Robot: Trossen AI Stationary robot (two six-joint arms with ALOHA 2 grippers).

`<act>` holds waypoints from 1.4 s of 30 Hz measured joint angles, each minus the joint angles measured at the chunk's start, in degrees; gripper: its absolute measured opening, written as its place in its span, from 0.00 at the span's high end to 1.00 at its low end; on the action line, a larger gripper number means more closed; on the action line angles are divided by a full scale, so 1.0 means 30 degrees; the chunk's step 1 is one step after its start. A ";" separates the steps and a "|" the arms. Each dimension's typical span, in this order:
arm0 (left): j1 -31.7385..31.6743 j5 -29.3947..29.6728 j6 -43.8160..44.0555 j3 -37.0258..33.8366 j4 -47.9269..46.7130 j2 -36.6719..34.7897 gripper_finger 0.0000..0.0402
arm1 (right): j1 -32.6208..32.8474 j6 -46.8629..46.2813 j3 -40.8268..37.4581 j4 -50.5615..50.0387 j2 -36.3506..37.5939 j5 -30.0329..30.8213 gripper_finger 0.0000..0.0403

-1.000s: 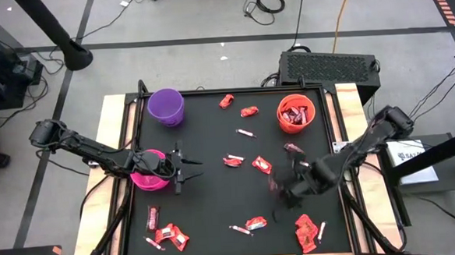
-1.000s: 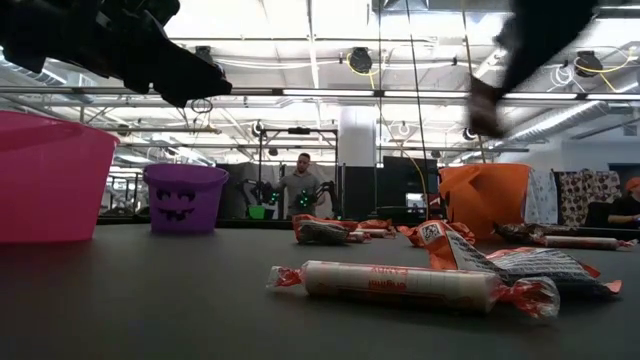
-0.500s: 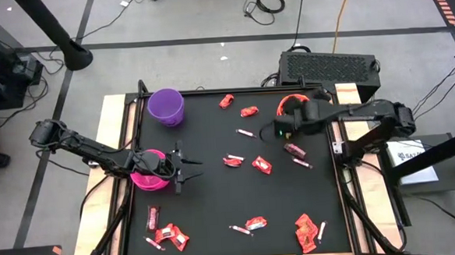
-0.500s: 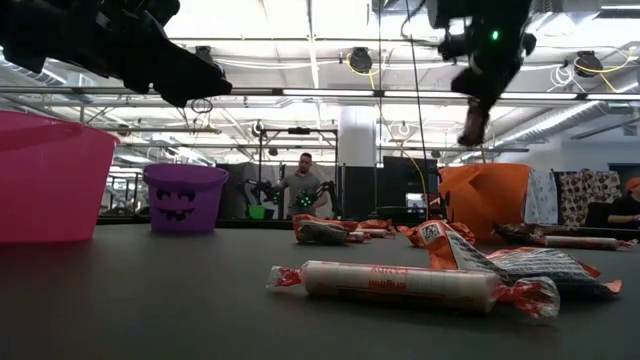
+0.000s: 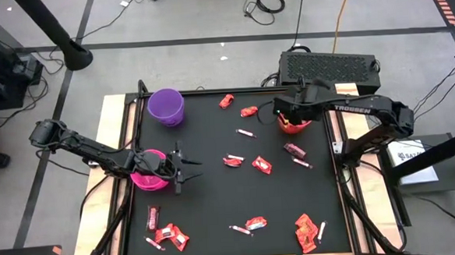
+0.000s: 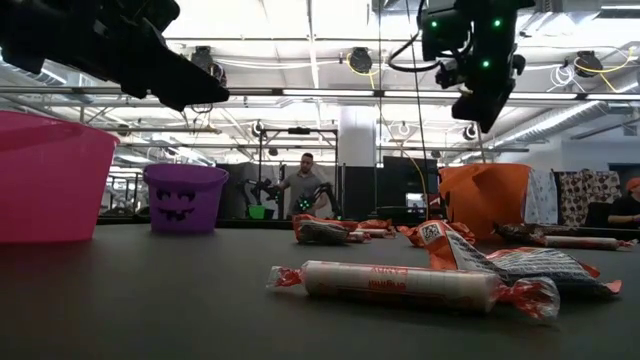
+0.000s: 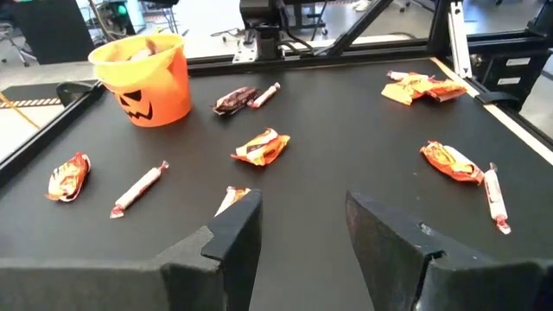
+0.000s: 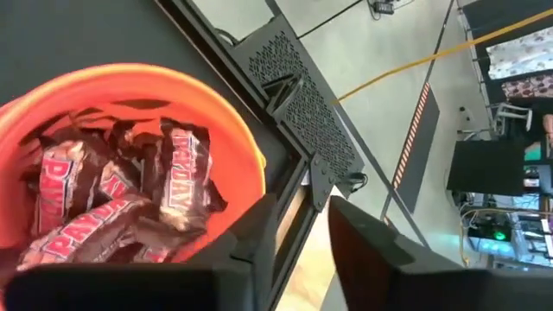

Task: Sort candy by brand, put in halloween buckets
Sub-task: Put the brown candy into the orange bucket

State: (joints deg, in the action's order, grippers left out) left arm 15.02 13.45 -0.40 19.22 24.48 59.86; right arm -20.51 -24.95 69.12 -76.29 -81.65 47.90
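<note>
My right gripper hangs open and empty above the orange bucket, which holds several brown-red bars; the bucket also shows in the high view. My left gripper waits open and empty beside the magenta-pink bucket, above the table. The purple bucket stands at the far left. Loose candy lies over the black table: red packets, a dark bar and thin sticks.
More candy lies along the near edge, at the left and at the right. A black box with a grille stands behind the table's far right corner. A person stands far off in the room.
My right gripper has swung from low over the table's near right part, up and toward the far edge, and now hangs above the orange bucket. My left arm has kept still.
</note>
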 joint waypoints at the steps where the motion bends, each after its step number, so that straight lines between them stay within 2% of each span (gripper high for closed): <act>1: 0.0000 0.0000 0.0000 0.0000 0.0004 -0.0002 0.56 | -0.0055 0.0089 0.0007 0.0206 0.0000 -0.0006 0.73; 3: -0.0006 0.0000 0.0007 0.0000 -0.0004 0.0004 0.56 | -0.0039 0.0132 0.0005 0.0720 0.0000 -0.0331 0.68; 4: -0.0003 0.0000 0.0015 0.0000 -0.0004 0.0003 0.56 | 0.0071 0.0192 0.0028 0.0937 0.0000 -0.1117 0.66; 6: -0.0001 0.0000 0.0015 0.0000 -0.0060 -0.0001 0.56 | 0.0396 0.0420 0.0124 0.1244 0.0000 -0.3839 0.62; 10: -0.0004 0.0000 0.0162 0.0000 -0.0384 0.0002 0.56 | 0.1556 0.0620 0.0124 0.2757 0.0000 -1.0967 0.59; 11: 0.0001 0.0006 0.0168 0.0000 -0.0405 -0.0003 0.56 | 0.2018 0.0620 0.0124 0.3434 0.0000 -1.2294 0.59; 13: -0.0006 0.0007 0.0196 0.0000 -0.0398 0.0004 0.56 | 0.3210 0.0599 -0.0164 0.5698 0.0002 -1.3487 0.59; 19: 0.0001 0.0006 0.0539 0.0000 -0.0383 0.0003 0.56 | 0.6729 0.0759 -0.2878 1.4938 0.0000 -1.3594 0.60; 21: 0.0001 0.0004 0.0595 0.0000 -0.0376 0.0001 0.56 | 0.7762 0.0741 -0.3734 1.5998 -0.0006 -1.3557 0.60; 28: 0.0001 0.0000 0.1037 0.0000 -0.0338 0.0004 0.56 | 1.0432 -0.3474 -0.4967 1.4135 -0.0022 -1.3219 0.60; 33: 0.0001 0.0004 0.1039 0.0000 -0.0253 0.0004 0.56 | 1.1886 -0.7653 -0.4983 1.0791 -0.0022 -1.0873 0.60; 35: 0.0001 0.0002 0.1040 0.0000 0.0005 0.0004 0.56 | 1.2360 -0.8025 -0.4991 1.0329 -0.0022 -0.9905 0.60; 42: 0.0001 -0.0729 0.1035 0.0000 0.0688 0.0004 0.56 | 1.3383 -0.9504 -0.5036 0.9727 -0.0022 -0.8372 0.60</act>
State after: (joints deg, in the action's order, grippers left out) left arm 15.03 11.27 2.70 19.22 26.55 59.88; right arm 19.63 -53.47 54.02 -47.11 -81.71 22.78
